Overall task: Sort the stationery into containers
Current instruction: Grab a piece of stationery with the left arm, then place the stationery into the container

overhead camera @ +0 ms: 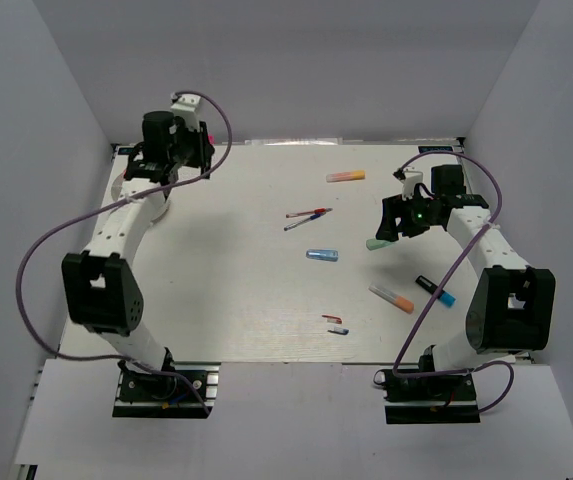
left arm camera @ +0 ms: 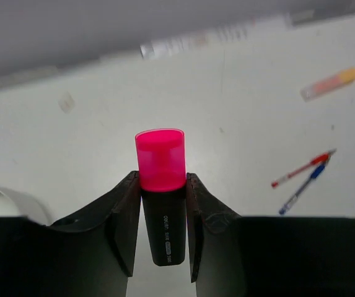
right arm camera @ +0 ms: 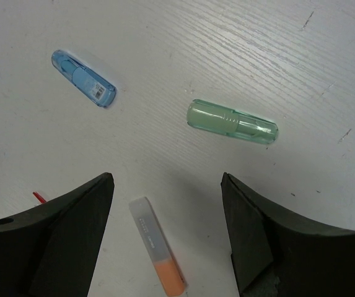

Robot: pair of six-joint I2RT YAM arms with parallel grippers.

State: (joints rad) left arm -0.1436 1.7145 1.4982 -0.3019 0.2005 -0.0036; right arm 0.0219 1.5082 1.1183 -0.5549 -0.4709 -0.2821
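Observation:
My left gripper (left arm camera: 162, 178) is shut on a pink-capped highlighter with a black body (left arm camera: 160, 154) and holds it above the table at the far left (overhead camera: 202, 138). The rim of the white bowl (left arm camera: 8, 199) shows just below and to its left. My right gripper (right arm camera: 166, 180) is open and empty, hovering over the table (overhead camera: 387, 230). A mint marker (right arm camera: 233, 122) lies just beyond its fingertips (overhead camera: 377, 244). A grey-and-orange marker (right arm camera: 157, 245) lies between the jaws, lower down. A blue marker (right arm camera: 84, 78) lies to the left (overhead camera: 323, 255).
An orange highlighter (overhead camera: 346, 176) lies at the back. A red pen (overhead camera: 312, 213) and a blue pen (overhead camera: 300, 225) lie mid-table. A black-and-blue marker (overhead camera: 434, 290) lies by the right arm. Two small red and blue pieces (overhead camera: 335, 324) lie near the front edge.

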